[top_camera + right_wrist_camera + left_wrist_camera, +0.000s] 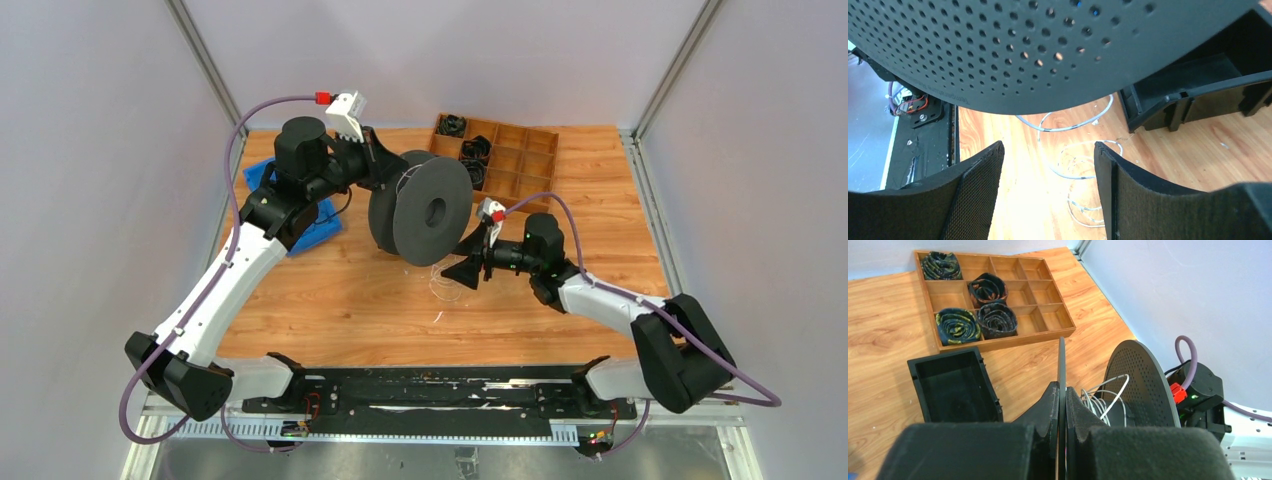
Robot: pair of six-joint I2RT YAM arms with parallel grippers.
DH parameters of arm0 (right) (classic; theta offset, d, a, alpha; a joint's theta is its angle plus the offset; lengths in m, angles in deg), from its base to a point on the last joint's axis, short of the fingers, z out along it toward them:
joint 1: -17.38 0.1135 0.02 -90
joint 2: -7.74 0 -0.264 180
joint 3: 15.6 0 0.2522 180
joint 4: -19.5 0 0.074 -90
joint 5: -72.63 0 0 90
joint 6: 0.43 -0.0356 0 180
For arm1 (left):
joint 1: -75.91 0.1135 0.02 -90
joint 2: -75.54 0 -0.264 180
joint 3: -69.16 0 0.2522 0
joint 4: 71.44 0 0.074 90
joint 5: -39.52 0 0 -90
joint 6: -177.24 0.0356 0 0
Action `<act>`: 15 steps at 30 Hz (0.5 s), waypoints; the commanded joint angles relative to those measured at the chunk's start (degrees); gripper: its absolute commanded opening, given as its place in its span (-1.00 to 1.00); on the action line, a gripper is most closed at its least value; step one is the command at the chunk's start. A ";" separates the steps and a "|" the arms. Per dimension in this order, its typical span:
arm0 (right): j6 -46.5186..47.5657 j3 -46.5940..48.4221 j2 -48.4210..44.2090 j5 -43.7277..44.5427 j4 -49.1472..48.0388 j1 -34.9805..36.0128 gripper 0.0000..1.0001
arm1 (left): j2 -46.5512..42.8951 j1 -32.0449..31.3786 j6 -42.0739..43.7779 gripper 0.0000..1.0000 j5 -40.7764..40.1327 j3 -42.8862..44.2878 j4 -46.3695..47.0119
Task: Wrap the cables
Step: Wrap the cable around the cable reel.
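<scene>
Winding step in hand: your left end effector (1062,390) grips the spool (432,210) by its rim; right end effector (1048,150), released, hangs over the cables (1058,129). Next, pinch a loop.

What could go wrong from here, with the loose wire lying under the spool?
1. The left jaws pinch only the thin edge of one spool flange; it could slip or twist when the wire pulls.
2. The wire lies in overlapping loops below the open right jaws; a grab may catch several strands and knot them.
</scene>
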 commanded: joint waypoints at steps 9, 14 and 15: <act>5.95 2.74 4.71 -0.11 2.67 4.35 0.31 | -0.35 0.37 -2.08 -0.99 0.76 1.33 4.97; 8.18 3.43 5.75 -0.46 3.87 5.63 0.05 | -0.29 0.98 -3.44 -0.99 0.52 1.12 5.02; 8.67 3.14 5.77 -0.29 3.93 6.03 0.00 | -0.25 1.42 -4.21 -0.99 0.70 1.08 5.16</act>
